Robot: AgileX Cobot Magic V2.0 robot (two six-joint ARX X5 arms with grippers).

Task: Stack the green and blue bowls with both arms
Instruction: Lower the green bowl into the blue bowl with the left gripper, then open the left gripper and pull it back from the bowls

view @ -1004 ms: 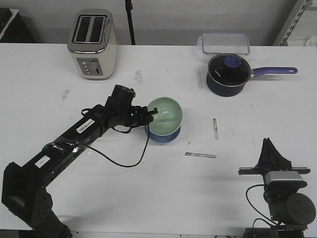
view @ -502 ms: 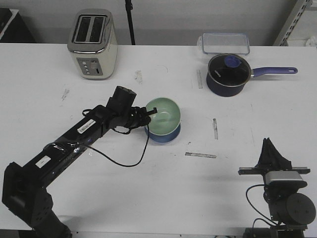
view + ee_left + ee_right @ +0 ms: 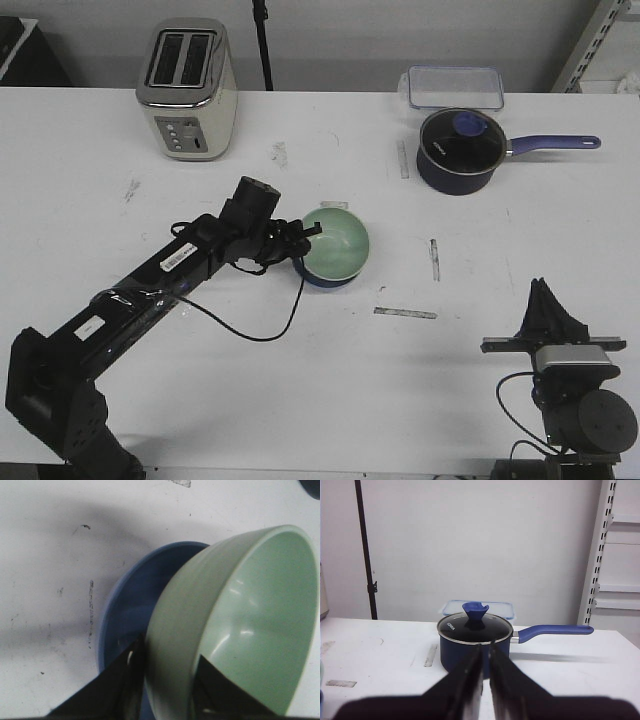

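Note:
The pale green bowl [image 3: 337, 243] sits tilted inside the blue bowl [image 3: 322, 278] at mid-table. My left gripper [image 3: 303, 238] is part open around the green bowl's near-left rim, one finger inside and one outside. In the left wrist view the green bowl [image 3: 240, 625] leans over the blue bowl [image 3: 130, 605], with my part-open fingers [image 3: 112, 682] on either side of its wall. My right gripper [image 3: 545, 310] rests at the front right, far from the bowls, its jaws nearly together and empty; it also shows in the right wrist view [image 3: 486, 680].
A dark navy saucepan [image 3: 458, 150] with glass lid and purple handle stands at the back right, a clear lidded container [image 3: 455, 86] behind it. A toaster [image 3: 186, 88] stands at the back left. Tape strips [image 3: 405, 313] lie on the white table [image 3: 320, 390].
My left gripper has lowered the green bowl, moving slightly right, so it now sits deeper in the blue bowl. The right arm has not moved.

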